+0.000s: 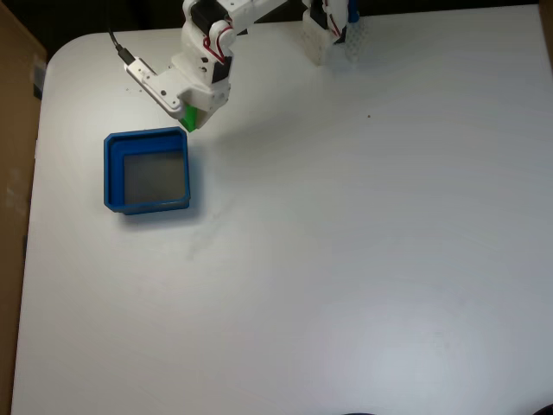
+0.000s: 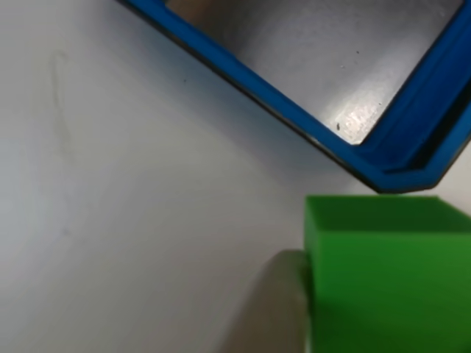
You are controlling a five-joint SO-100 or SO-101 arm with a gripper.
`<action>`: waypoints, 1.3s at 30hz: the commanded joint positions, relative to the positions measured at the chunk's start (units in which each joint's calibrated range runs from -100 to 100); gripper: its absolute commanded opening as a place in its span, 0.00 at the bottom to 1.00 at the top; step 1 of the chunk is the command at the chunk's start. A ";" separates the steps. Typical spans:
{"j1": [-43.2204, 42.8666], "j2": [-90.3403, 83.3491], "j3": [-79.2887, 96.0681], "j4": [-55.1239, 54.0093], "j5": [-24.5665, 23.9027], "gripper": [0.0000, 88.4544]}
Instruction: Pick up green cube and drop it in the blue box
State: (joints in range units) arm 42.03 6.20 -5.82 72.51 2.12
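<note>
Green cube (image 1: pixel 188 118) sits clamped in the gripper (image 1: pixel 190 121), just past the blue box's (image 1: pixel 111 169) upper right corner as the fixed view shows it. Only a sliver of bright green peeks out below the white arm (image 1: pixel 203 65) in that view, close beside the box's corner but outside its walls. The cube is lifted off the white table (image 1: pixel 363 259), not resting on it.

From the other view the green cube (image 2: pixel 386 276) fills the lower right, plain-faced, with one pale finger (image 2: pixel 276 309) pressed flat against its left side. The jaws are closed in on the cube; the second finger is out of frame. Above the cube, the blue box (image 2: pixel 250 73) runs diagonally across the top, its thick blue wall and one corner just above the cube's top edge, and its grey floor (image 2: pixel 324 51) lies beyond that wall. The bare white table (image 2: pixel 110 206) spreads to the left of the box's wall.

In the fixed view a black cable (image 1: pixel 121 50) trails from the arm, up and to the left of the box.
</note>
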 commanded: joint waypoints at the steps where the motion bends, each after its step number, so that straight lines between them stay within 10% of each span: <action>1: 0.67 -3.65 -2.94 0.05 0.15 0.01; 39: 0.38 9.30 -24.80 -9.51 -0.29 0.01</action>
State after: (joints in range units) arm 42.32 12.61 -22.74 65.41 2.03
